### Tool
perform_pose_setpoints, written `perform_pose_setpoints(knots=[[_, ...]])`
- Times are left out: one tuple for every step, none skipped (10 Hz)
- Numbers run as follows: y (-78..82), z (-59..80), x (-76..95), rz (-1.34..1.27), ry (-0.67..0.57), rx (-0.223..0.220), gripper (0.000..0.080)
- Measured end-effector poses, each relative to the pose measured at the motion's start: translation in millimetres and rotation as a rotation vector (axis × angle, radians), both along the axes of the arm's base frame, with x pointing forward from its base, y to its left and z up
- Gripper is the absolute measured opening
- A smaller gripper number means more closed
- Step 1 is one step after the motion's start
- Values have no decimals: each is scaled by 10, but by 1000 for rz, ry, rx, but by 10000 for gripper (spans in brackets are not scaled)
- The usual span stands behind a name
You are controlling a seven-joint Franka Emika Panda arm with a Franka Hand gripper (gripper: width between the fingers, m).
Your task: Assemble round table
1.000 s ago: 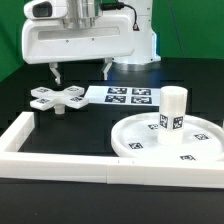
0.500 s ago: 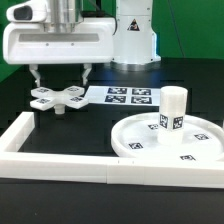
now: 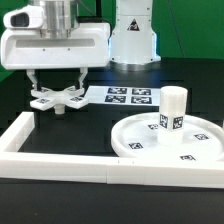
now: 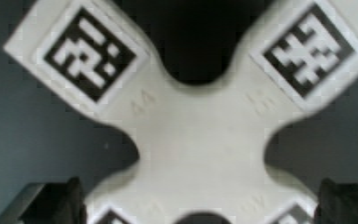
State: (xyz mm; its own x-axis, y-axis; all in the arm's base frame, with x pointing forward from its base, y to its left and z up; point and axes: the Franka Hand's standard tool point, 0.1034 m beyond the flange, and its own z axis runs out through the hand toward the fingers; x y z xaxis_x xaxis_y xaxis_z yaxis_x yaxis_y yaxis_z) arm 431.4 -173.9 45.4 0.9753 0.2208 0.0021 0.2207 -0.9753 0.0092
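- The gripper (image 3: pixel 57 84) is hovering just above the cross-shaped piece (image 3: pixel 57 98), and its fingers (image 3: pixel 33 82) are spreading wide, one toward each side of the piece's middle.
- The jaws are gripping nothing. From the exterior view I cannot tell whether the fingertips are touching the piece or stopping just short of it.
- In the wrist view the cross-shaped piece is filling nearly the whole picture, with two of its arms showing square black-and-white tags. A dark fingertip is showing on either side of the white body.
- The cross-shaped piece is standing on its short stem on the black counter (image 3: pixel 100 125), toward the exterior view's left and just beside the marker board (image 3: pixel 125 96), which is lying flat behind the middle of the scene.
- The large round disc (image 3: pixel 140 128) is resting on the counter at the exterior view's right, well apart from the cross-shaped piece, with its rim facing up and several small tags showing on its inner face.
- The short cylinder leg (image 3: pixel 174 100) is standing upright inside the disc, with tags showing on its lower side.
- The long white square-bar frame (image 3: pixel 60 163) is running along the near edge of the counter and turning up the exterior view's left side, near the cross-shaped piece but not touching it.
- The arm's white base (image 3: pixel 133 35) is standing behind the marker board.
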Motion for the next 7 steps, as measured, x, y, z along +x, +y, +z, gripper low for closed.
perform_pose_setpoints(knots=[[-6, -11, -11, -1, 3, 0, 649], [-4, -21, -18, -1, 5, 1, 649], [6, -40, -28, 0, 9, 2, 649], [12, -50, -33, 1, 11, 3, 649], [14, -60, -39, 1, 13, 3, 649], [16, -73, -47, 1, 16, 4, 649], [19, -92, -59, 1, 20, 5, 649]])
